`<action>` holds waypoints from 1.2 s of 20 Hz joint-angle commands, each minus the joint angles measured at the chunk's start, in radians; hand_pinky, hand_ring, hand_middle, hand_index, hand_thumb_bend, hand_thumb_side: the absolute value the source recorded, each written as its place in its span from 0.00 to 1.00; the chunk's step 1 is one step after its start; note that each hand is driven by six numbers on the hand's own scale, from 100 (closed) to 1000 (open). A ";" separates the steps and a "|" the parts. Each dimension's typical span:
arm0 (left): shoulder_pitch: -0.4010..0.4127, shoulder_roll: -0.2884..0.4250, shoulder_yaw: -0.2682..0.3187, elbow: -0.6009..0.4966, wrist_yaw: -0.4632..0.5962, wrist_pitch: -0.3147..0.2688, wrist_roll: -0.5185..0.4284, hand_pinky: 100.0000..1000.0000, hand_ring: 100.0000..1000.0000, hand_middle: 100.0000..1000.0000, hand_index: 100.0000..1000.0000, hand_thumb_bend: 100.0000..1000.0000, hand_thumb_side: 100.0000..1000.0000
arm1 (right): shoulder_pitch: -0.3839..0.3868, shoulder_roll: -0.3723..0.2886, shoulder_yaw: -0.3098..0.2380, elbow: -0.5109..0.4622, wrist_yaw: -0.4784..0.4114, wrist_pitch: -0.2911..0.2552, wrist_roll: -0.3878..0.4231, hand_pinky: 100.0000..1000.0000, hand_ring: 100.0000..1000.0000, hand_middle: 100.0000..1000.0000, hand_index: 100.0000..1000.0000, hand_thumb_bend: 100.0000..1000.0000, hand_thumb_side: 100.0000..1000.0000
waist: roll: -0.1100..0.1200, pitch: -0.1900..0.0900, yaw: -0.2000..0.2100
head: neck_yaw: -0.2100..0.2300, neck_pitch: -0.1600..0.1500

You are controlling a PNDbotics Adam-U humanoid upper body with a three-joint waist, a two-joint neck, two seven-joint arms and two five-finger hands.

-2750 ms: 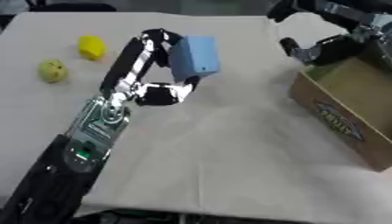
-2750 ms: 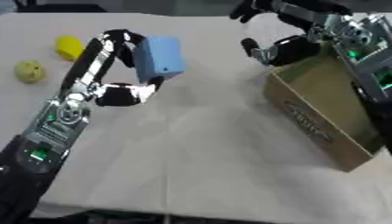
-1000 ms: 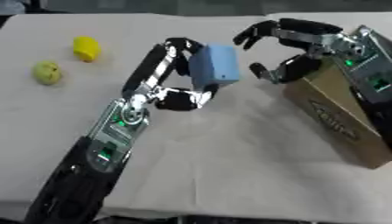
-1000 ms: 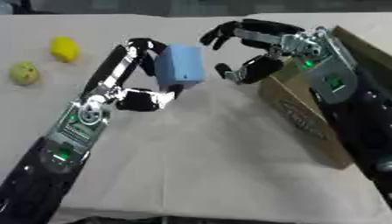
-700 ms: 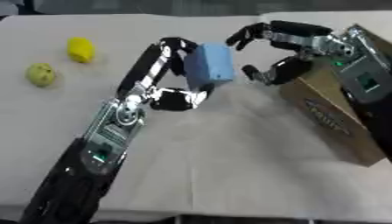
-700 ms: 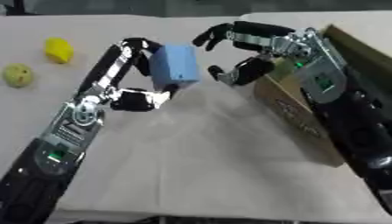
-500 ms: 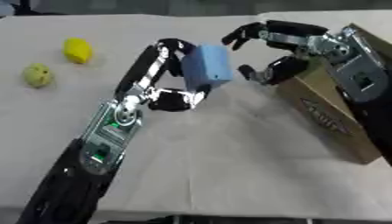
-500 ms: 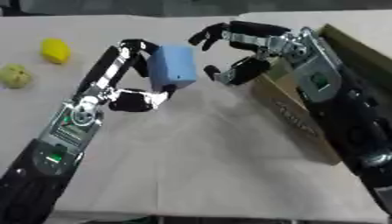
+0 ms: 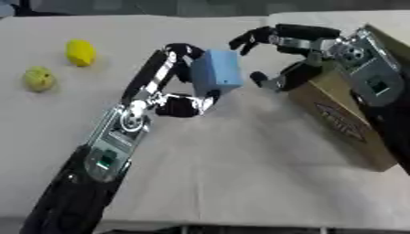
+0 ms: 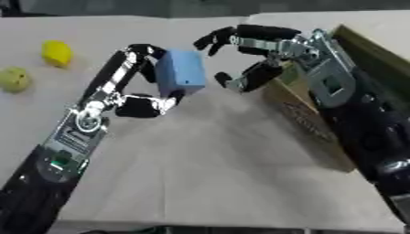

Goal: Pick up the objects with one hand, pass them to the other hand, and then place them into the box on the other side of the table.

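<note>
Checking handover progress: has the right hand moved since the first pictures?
Yes. The right hand has come leftward off the cardboard box, its open fingers now beside the blue block held by the left hand.

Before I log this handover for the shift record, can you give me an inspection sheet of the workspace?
Surface: table under a pale cloth, lightly creased.
Job's things: light blue rectangular block held above the table; brown cardboard box at the right side.
Clutter: yellow lemon-shaped fruit and yellow-green round fruit at far left, apart.
Hands: left hand curled round the block; right hand open beside it, fingers spread, not visibly touching.
Cables: nothing seen.
Surroundings: dark strip beyond the far edge, nothing distinguishable.
</note>
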 commanded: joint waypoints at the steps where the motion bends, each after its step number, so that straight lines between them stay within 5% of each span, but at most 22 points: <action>1: -0.020 0.000 0.002 -0.003 0.002 0.000 0.001 0.49 0.42 0.34 0.43 0.00 0.00 | -0.017 -0.011 -0.008 -0.020 0.006 -0.013 0.004 1.00 0.83 0.89 0.98 0.00 0.08 | -0.015 -0.033 0.001 | 0.001 0.005; 9: -0.027 -0.009 0.002 0.012 0.001 -0.003 0.006 0.49 0.42 0.34 0.43 0.00 0.00 | -0.020 -0.014 -0.012 -0.015 0.023 0.023 -0.022 1.00 0.83 0.89 0.98 0.00 0.30 | -0.018 -0.035 0.002 | 0.000 0.005; 24: -0.047 -0.030 0.006 0.092 -0.019 -0.023 0.024 0.48 0.42 0.33 0.42 0.00 0.00 | -0.021 0.002 0.000 0.006 0.052 0.043 -0.030 1.00 0.83 0.89 0.98 0.00 0.31 | -0.028 -0.034 0.004 | -0.010 0.005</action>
